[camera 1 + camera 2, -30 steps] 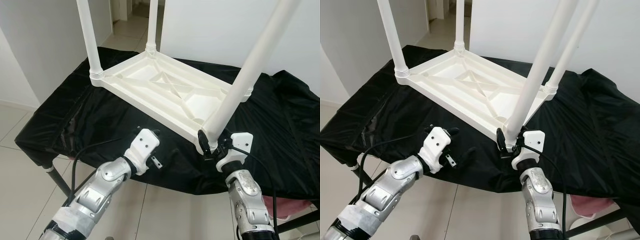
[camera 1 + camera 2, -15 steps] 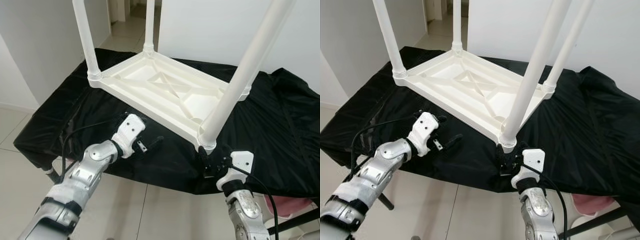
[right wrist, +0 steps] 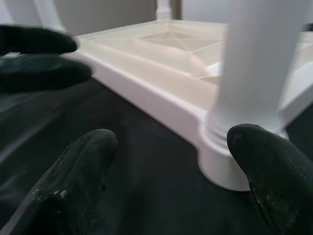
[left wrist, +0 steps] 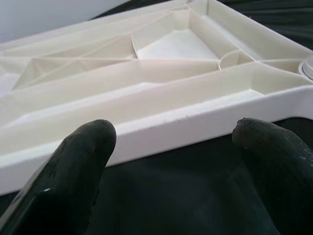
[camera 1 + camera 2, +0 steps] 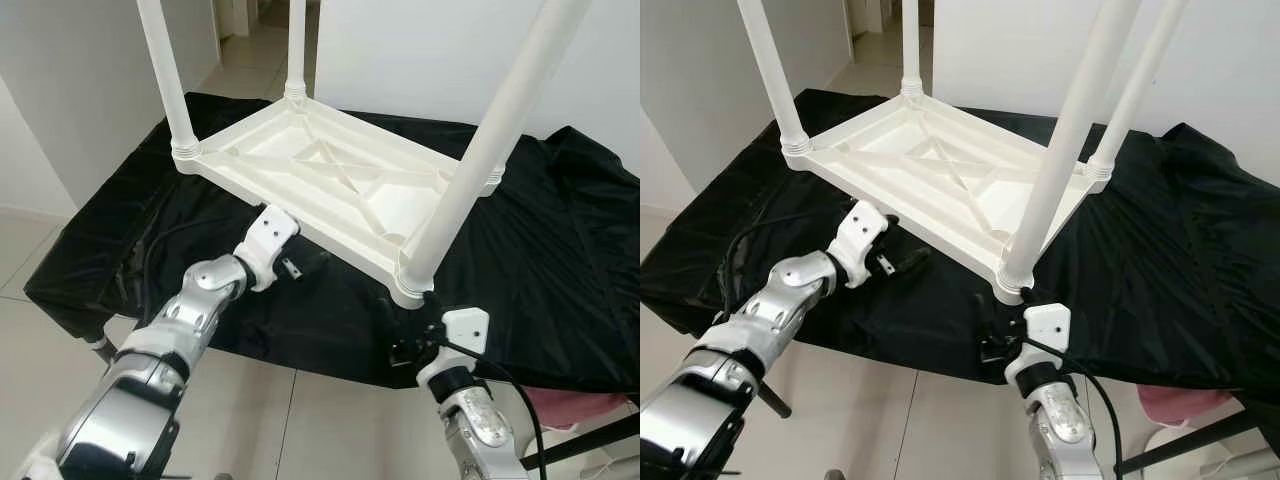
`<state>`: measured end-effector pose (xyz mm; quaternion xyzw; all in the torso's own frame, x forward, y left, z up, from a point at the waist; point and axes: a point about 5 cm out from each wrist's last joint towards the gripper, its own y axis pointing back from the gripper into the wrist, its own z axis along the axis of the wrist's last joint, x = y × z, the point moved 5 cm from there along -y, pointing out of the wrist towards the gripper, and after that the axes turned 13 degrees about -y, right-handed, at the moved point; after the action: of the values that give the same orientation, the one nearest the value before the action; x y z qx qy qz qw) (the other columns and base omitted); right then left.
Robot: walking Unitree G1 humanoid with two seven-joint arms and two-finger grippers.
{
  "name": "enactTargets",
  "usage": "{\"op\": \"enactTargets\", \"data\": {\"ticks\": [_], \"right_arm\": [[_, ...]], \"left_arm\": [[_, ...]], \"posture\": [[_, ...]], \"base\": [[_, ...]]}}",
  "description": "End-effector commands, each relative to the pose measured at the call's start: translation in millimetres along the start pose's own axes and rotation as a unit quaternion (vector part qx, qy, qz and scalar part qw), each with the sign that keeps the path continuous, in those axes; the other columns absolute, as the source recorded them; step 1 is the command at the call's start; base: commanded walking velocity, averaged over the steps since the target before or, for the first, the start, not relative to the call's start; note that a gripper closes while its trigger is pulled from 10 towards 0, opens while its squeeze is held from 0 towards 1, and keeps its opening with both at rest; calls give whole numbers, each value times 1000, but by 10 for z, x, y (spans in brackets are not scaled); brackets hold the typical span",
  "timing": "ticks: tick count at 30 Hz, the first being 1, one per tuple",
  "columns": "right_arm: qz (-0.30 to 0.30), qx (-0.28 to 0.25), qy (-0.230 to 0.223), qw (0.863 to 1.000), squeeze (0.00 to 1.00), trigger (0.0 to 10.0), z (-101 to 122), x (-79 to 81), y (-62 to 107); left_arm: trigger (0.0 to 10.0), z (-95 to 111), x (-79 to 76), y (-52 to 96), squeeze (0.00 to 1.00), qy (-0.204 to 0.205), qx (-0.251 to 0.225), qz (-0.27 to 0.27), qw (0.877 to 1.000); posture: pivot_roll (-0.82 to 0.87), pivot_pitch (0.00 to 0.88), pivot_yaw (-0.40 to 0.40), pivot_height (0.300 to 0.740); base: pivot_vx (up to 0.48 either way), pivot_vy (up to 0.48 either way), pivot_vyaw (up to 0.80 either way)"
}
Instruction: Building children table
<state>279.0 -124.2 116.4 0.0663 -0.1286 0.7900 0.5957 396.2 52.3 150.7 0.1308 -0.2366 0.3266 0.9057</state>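
Here both claws, left claw [image 5: 305,266] and right claw [image 5: 400,340], gape beside the upturned table [image 5: 340,190].

Black cloth-draped work table [image 5: 560,250] is carrying upside-down white plastic children's table [image 5: 340,190], lying just ahead of left gripper [image 5: 305,266], near corner just beyond right gripper [image 5: 398,335].

Bright, even indoor light; head views sharp, wrist views soft up close.

The white children's table [image 5: 345,195] is evenly lit with only mild shading inside its ribbed underside, while the black cloth [image 5: 560,260] shows soft sheen along its folds (no hard glare). Both head views are crisp, with slight bending toward the edges. In the left wrist view the black fingers [image 4: 73,171] are out of focus; in the right wrist view the near table leg [image 3: 254,73] is blurred.
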Motion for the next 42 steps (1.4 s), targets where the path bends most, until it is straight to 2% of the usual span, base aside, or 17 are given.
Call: {"op": "enactTargets", "data": {"ticks": [1,4,10,11,15,19,23,25,29,31,32,34,35,36,38,41,42], "right_arm": [[2,8,5,1000,0,10000,-15,-7,12],[18,9,7,1000,0,10000,-2,72,-41],[27,9,6,1000,0,10000,12,112,-73],[46,8,4,999,0,10000,29,198,-115],[74,7,-3,997,0,10000,61,358,-219],[78,-5,-11,997,0,10000,133,421,-312],[62,-18,-15,998,0,10000,186,396,-359],[1,-40,-15,999,0,10000,259,209,-355],[-28,-50,-11,998,0,10000,293,104,-338],[-75,-67,-10,995,0,10000,362,-71,-298],[-75,-67,-10,995,0,10000,362,-71,-298],[-117,-80,-7,990,0,10000,408,-231,-246],[-117,-80,-7,990,0,10000,408,-231,-246],[-148,-85,-5,985,0,10000,425,-347,-198],[-159,-87,-6,983,0,10000,430,-389,-180],[-232,-93,13,968,0,10000,461,-654,-49],[-232,-93,13,968,0,10000,461,-654,-49]], "left_arm": [[10000,-34,-66,9,0,-5,3,-29,1000],[10000,21,-60,-73,0,-19,0,-43,999],[10000,24,-75,-101,0,-20,0,-50,999],[10000,31,-91,-127,0,-24,1,-57,998],[10000,78,-103,-186,0,-30,-2,-70,997],[10000,135,-100,-237,0,-38,-5,-78,996],[10000,156,-95,-257,0,-48,-3,-83,995],[10000,182,-51,-261,0,-57,-1,-88,995],[10000,184,-28,-257,0,-62,2,-89,994],[10000,174,0,-245,0,-72,7,-91,993],[10000,174,0,-245,0,-72,7,-91,993],[10000,177,24,-237,0,-77,9,-92,993],[10000,177,24,-237,0,-77,9,-92,993],[10000,191,45,-236,0,-81,8,-92,992],[10000,197,54,-236,0,-83,8,-91,992],[10000,245,97,-248,0,-86,4,-88,992],[10000,245,97,-248,0,-86,4,-88,992]], "posture": [[-83,83,-4,740],[-92,107,5,740],[-99,119,12,740],[-108,148,30,740],[-118,182,43,740],[-122,207,50,740],[-123,215,52,740],[-124,229,56,740],[-124,234,60,740],[-126,243,71,740],[-126,243,71,740],[-128,247,74,740],[-128,247,74,740],[-129,250,77,740],[-129,250,77,740],[-136,252,81,740],[-136,252,81,740]], "base": [[0,0,0],[0,0,0],[0,0,0],[0,0,0],[0,0,0],[0,0,0],[0,0,0],[0,0,0],[0,0,0],[0,0,0],[0,0,0],[0,0,0],[0,0,0],[0,0,0],[0,0,0],[0,0,0],[0,0,0]]}}
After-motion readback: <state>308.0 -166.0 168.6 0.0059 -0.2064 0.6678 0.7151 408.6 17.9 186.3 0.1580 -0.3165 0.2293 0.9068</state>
